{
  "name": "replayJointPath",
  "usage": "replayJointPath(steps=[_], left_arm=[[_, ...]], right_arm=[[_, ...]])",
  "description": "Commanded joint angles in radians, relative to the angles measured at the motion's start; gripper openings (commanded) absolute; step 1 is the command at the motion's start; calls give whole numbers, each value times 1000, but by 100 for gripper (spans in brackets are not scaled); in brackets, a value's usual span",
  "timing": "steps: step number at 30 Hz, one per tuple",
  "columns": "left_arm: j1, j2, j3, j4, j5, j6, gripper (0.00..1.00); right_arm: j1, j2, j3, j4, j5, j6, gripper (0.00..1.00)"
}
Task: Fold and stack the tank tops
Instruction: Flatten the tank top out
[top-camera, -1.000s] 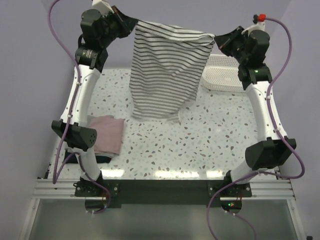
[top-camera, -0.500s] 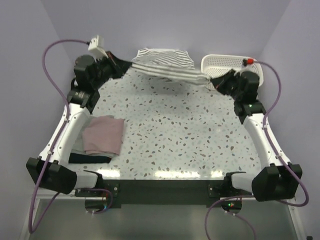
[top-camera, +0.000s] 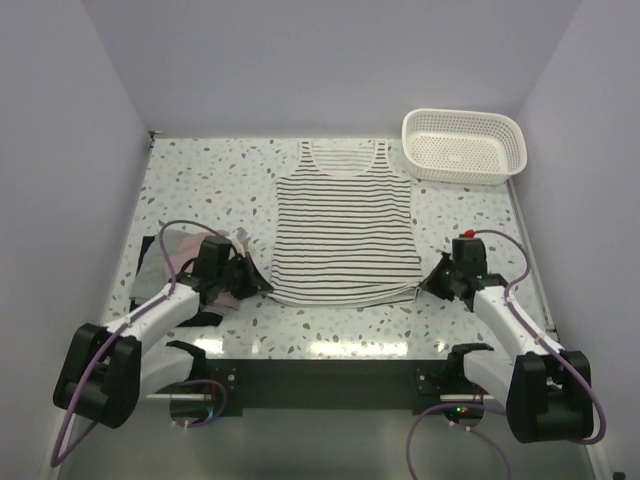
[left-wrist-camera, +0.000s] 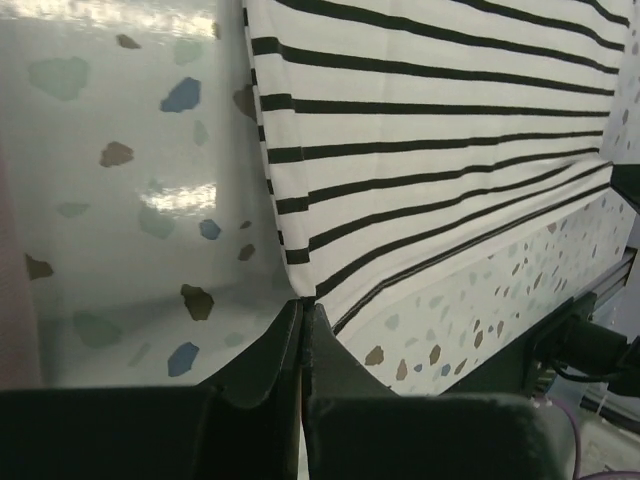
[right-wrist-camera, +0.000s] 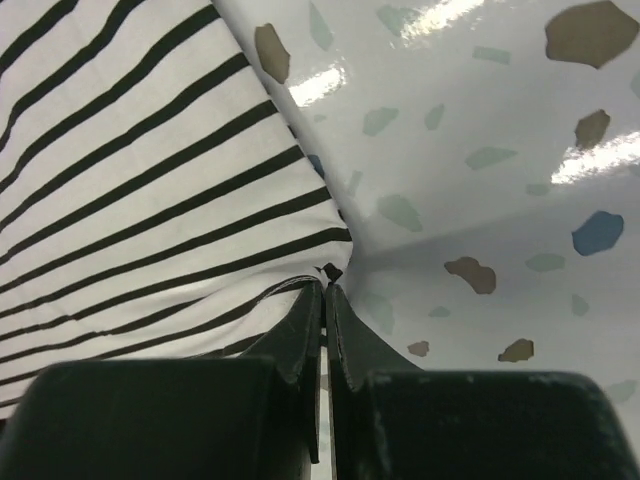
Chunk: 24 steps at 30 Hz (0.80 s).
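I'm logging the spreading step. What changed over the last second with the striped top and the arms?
Both arms swung the striped tank top from hanging in the air down and toward the near edge; it now lies flat. The left claw and right claw still pinch its hem corners. The basket and folded pink top stayed put.

the speckled table (top-camera: 200, 190) carries the striped tank top (top-camera: 345, 225), spread flat. a white basket (top-camera: 465, 175) sits beyond that top's far right corner; left of its near hem a pink top (top-camera: 183, 258) lies over a dark top (top-camera: 147, 268).
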Motion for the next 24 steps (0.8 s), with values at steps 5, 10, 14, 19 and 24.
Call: replayJointPath(steps=[5, 10, 14, 19, 24], left_arm=[[-112, -101, -2, -56, 11, -27, 26], [-114, -199, 47, -187, -26, -1, 44], [-112, -224, 136, -246, -70, 14, 46], [-108, -92, 271, -177, -130, 40, 45], [-101, 162, 357, -28, -115, 24, 41]], right_arm=[[-12, -141, 40, -175, 98, -3, 32], [-11, -258, 145, -327, 139, -24, 58], [-11, -307, 170, -334, 83, -31, 58], [80, -214, 127, -191, 72, 6, 49], [155, -51, 87, -72, 86, 61, 35]])
